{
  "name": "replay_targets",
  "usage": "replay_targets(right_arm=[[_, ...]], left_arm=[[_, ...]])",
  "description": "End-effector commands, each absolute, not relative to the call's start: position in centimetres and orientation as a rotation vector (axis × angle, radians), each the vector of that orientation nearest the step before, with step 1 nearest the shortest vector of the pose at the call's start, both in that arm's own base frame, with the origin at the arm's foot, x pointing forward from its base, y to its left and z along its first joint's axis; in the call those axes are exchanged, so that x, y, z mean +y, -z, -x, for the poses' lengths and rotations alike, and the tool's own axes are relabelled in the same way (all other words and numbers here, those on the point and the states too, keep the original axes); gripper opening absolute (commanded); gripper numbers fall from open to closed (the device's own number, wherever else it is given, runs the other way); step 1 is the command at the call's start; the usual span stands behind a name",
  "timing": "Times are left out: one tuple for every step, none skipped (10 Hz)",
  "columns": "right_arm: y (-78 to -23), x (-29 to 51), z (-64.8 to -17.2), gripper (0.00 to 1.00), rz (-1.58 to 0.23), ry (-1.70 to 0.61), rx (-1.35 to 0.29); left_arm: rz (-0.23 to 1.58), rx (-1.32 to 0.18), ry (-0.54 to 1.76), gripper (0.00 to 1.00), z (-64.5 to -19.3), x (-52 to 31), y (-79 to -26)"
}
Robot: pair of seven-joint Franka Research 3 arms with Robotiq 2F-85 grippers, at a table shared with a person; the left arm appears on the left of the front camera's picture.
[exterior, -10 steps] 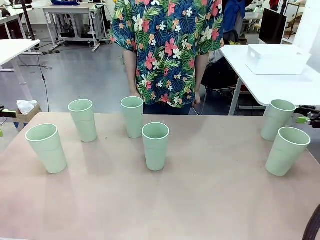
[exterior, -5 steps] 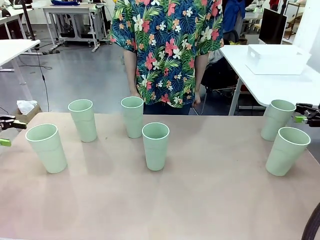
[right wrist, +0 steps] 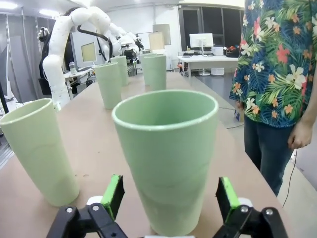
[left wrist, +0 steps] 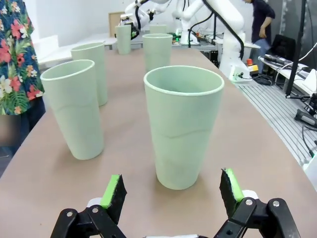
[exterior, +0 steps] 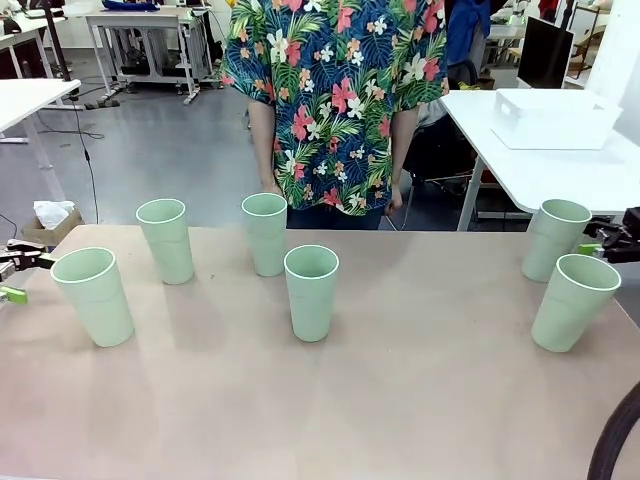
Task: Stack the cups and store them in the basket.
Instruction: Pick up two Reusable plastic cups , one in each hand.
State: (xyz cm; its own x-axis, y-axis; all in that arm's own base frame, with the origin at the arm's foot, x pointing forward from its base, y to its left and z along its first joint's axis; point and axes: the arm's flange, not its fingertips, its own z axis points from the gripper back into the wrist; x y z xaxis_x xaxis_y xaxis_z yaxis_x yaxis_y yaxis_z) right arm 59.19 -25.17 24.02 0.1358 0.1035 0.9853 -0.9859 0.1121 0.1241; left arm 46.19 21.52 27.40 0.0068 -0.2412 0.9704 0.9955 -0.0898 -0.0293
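Both grippers have edged in from the ends of the table point(exterior: 400, 420): the left gripper point(exterior: 14, 276), fingers spread wide, faces the leftmost cup point(exterior: 92, 295), and the right gripper point(exterior: 598, 240), equally wide, faces the rear right cup point(exterior: 556, 238) close up. All six cups point(exterior: 311, 290) stand unstacked on the table; the basket point(exterior: 553, 118) sits on a side table point(exterior: 560, 175) beyond its far right corner

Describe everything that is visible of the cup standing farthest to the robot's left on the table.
The cup is a tall, pale mint-green tumbler that looks like matte plastic. It tapers from a wide round rim to a narrower base and has no handle. A faint line runs round its wall about halfway up. It stands upright, mouth up, on the brown table near the left edge, apart from the other cups. The left gripper, open, points at it from the side; its green pads seem not to touch it.
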Motion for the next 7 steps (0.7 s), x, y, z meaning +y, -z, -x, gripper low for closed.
replay_targets(right_arm=[[-23.8,-25.2,-60.1,1.00,-1.092,-1.126,-1.071],[-23.5,-25.2,-60.2,1.00,-1.095,-1.128,-1.071],[-23.2,-25.1,-60.4,1.00,-1.100,-1.130,-1.072],[-23.0,-25.1,-60.5,1.00,-1.102,-1.125,-1.068],[-22.9,-25.0,-60.5,1.00,-1.101,-1.123,-1.065],[-22.8,-25.1,-60.5,1.00,-1.099,-1.118,-1.064],[-22.8,-25.2,-60.4,1.00,-1.097,-1.115,-1.064]], left_arm=[[1.150,-0.962,1.392,1.00,-46.5,21.1,-26.8],[1.170,-0.955,1.396,1.00,-46.6,20.8,-26.1],[1.180,-0.945,1.403,1.00,-46.8,20.5,-25.7],[1.194,-0.931,1.408,1.00,-46.9,20.3,-25.2],[1.204,-0.912,1.417,1.00,-47.0,20.2,-24.8],[1.210,-0.924,1.420,1.00,-47.0,20.0,-24.7],[1.223,-0.957,1.434,1.00,-47.1,20.0,-24.6]])
